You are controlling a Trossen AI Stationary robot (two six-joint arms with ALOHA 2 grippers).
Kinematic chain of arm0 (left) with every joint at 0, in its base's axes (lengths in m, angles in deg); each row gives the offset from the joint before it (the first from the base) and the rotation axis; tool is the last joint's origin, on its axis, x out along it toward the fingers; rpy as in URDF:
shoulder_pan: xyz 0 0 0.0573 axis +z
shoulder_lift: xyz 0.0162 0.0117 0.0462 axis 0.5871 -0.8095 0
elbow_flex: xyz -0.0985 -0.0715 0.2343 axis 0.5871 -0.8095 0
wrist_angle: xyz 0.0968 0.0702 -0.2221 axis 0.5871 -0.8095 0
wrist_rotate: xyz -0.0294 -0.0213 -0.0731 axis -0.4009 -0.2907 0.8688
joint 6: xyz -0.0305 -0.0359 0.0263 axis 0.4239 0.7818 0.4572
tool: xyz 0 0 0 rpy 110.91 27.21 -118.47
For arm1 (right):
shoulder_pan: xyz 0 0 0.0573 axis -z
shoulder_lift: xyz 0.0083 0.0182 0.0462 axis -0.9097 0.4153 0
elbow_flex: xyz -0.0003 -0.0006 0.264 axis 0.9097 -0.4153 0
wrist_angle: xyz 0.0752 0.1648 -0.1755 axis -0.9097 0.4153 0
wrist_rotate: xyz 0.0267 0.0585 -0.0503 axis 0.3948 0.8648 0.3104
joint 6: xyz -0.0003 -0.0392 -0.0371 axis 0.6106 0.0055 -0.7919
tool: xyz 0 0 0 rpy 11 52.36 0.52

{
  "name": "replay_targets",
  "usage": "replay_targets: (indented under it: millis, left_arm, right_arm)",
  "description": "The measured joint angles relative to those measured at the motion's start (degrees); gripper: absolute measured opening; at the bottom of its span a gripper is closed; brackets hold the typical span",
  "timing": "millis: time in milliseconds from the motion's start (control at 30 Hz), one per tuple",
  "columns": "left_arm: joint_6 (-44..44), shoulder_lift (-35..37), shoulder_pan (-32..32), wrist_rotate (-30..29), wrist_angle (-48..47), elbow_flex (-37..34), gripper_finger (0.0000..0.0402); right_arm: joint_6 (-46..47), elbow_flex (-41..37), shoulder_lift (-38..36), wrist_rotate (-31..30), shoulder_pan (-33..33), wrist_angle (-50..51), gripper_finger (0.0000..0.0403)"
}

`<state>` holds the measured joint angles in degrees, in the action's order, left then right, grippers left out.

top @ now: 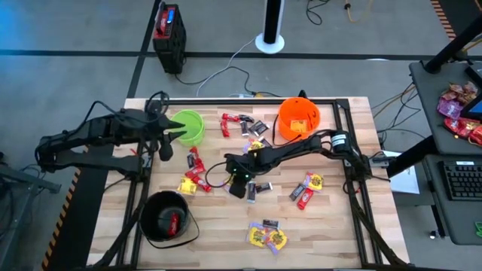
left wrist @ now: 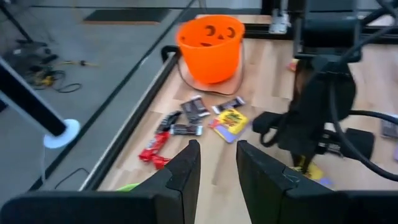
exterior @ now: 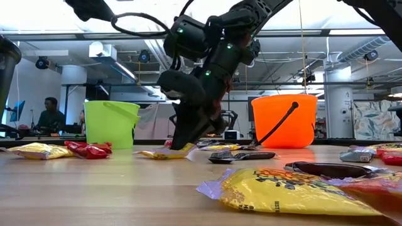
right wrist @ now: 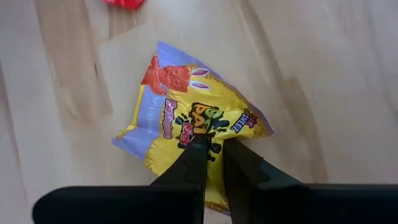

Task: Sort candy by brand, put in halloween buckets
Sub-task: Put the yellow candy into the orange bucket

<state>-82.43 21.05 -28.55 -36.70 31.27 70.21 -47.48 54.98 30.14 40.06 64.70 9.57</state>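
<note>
We're mid-pick here: our right gripper (right wrist: pixel 211 152) is down on the wooden table (top: pixel 331 226), fingers nearly closed and pinching a crinkly yellow candy packet (right wrist: pixel 186 118) that lies flat near the middle. The left gripper (left wrist: pixel 216 163) hangs slightly open and empty by the lime green plastic bucket (top: pixel 188 126). Next up, probably lift and carry to the matching bucket.

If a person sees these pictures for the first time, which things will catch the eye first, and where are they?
The right gripper draws the eye first: near the table's middle it pinches a yellow candy packet lying on the wood. Next come the bright buckets: the orange bucket at the far edge, the green bucket to its left under the waiting left gripper, and the black bucket at the near left corner. Candy lies scattered between them.
</note>
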Motion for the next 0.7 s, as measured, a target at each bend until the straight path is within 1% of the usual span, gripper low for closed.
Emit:
replay_targets:
  millis: [100,133,200,300,400,433,500,600,700]
  left_arm:
    - [0.72,0.67,0.0,-0.29,0.0,0.25,0.0087]
    - [1.36,0.83,0.0,-0.28,-0.1,0.36,0.0087]
    - [2.48,1.04,0.0,0.59,-0.06,0.89,0.0087]
    - [3.21,1.15,0.0,3.45,1.41,1.45,0.0087]
    - [2.94,0.3,0.13,6.93,4.82,1.75,0.0083]
    - [2.67,-0.1,0.29,7.55,5.99,1.75,0.0081]
    - [1.93,-1.32,0.83,7.59,8.25,1.72,0.0078]
    - [1.69,-3.62,3.11,7.35,10.71,1.66,0.0077]
    - [3.61,-6.15,6.73,7.21,11.96,1.86,0.0077]
  right_arm:
    - [0.88,-0.37,-3.98,-0.37,1.3,2.03,0.0024]
    - [1.49,-0.1,-5.96,-1.08,1.93,2.34,0.0024]
    - [2.17,1.45,-10.69,-4.05,3.37,6.13,0.0024]
    - [1.47,4.41,-17.16,-9.99,6.13,13.61,0.0024]
    - [-0.01,6.91,-22.17,-18.58,9.49,21.26,0.0024]
    - [-0.35,7.77,-23.8,-21.17,10.94,23.67,0.0024]
    - [-0.47,9.41,-26.76,-24.2,14.61,28.47,0.0024]
    - [-0.43,10.21,-29.69,-24.8,21.46,35.13,0.0023]
    - [-1.56,9.9,-30.67,-24.56,28.19,41.0,0.0023]
